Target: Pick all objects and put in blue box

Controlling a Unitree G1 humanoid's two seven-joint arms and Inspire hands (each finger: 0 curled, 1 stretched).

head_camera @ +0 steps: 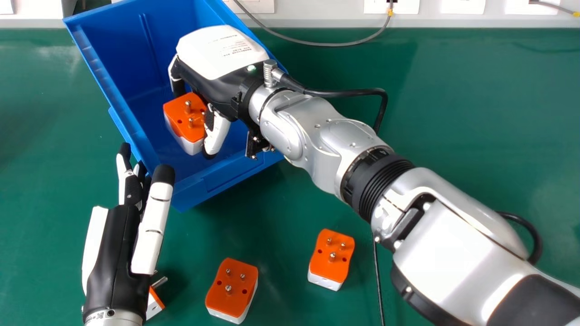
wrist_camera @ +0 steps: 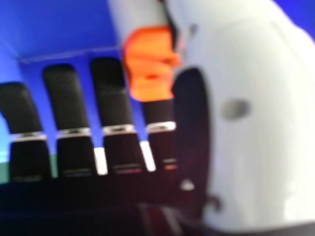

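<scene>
The blue box (head_camera: 97,74) stands at the upper left. My right hand (head_camera: 217,68) is inside it, an orange-and-white plug adapter (head_camera: 183,118) between its fingers and thumb. In the right hand view my right hand (wrist_camera: 115,91) has the adapter (wrist_camera: 145,64) at its thumb, blue walls behind. Two adapters lie pins up on the table, one (head_camera: 232,288) at the near middle and one (head_camera: 331,254) to its right. Another adapter (head_camera: 155,305) is partly hidden by my left hand (head_camera: 118,244), which is open with straight fingers near the box's front left corner.
The green table (head_camera: 476,122) extends to the right behind my right arm. A dark cable (head_camera: 378,280) runs beside the right-hand adapter. Another cable (head_camera: 317,44) and white wall sockets line the far edge.
</scene>
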